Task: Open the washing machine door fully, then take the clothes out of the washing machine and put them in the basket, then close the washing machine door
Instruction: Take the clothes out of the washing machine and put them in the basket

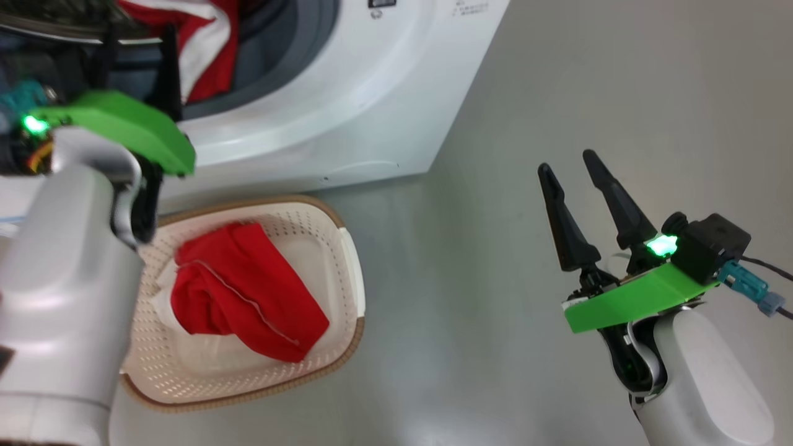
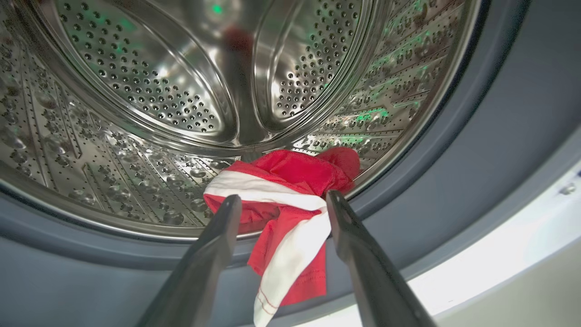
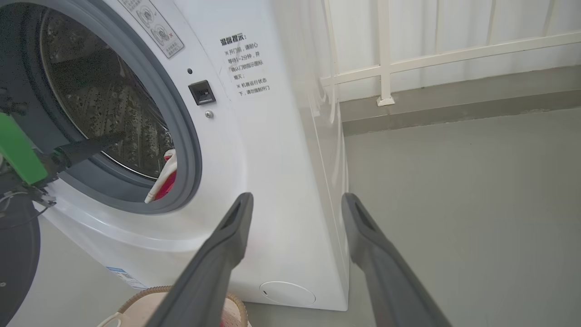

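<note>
While the thin red, white-striped garment (image 2: pixel 295 175) drapes over the front lip of the perforated steel drum (image 2: pixel 136 91), the left gripper (image 2: pixel 283 197) stands wide, framing it. Best to ease deeper, then pinch a thick fold.

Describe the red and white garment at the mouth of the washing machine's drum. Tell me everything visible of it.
The garment is thin, soft-looking bright red fabric with a broad white band and a stitched white hem. It lies crumpled on the front lip of the steel drum, with one end hanging out over the grey gasket. The left pincer is open, its fingers on either side of the cloth. Whether they touch it is unclear.
</note>
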Robot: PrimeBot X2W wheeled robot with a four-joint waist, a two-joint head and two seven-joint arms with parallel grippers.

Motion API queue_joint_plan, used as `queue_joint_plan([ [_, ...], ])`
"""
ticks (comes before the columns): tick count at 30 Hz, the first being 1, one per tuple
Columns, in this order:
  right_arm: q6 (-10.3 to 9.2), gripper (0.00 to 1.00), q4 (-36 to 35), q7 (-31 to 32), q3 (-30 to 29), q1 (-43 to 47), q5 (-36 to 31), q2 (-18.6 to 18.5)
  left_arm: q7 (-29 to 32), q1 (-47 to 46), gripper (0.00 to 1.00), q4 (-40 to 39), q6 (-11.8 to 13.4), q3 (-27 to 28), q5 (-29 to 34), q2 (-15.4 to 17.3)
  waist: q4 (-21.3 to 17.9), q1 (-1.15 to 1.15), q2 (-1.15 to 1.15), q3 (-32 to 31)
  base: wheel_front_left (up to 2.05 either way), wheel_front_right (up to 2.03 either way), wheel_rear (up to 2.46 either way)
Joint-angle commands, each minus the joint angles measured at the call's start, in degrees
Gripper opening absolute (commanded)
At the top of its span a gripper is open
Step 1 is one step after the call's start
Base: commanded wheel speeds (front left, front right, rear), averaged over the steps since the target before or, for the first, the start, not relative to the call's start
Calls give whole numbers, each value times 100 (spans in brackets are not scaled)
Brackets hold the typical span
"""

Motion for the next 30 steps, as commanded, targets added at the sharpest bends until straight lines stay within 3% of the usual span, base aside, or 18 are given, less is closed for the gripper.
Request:
queue_joint_plan([
  [1, 9, 100, -153, -27, 76, -32, -29, 43, 9, -201, 100, -61, -20, 135, -11, 208, -121, 0, -1, 200, 0, 0, 0],
  [11, 9, 100, -223, -27, 95, -221, -51, 154, 52, -1399, 100, 1051, -156, 197, -97, 262, -272, 0, -1, 682, 0, 0, 0],
  [21, 9, 100, -215, -27, 172, -354, -36, 278, 138, -2296, 100, 2028, -230, 316, -228, 519, -595, 0, -1, 971, 0, 0, 0],
  [30, 9, 100, -202, -27, 209, -318, -14, 367, 657, -2721, 100, 2664, -235, 345, -384, 512, -812, 0, -1, 1042, 0, 0, 0],
])
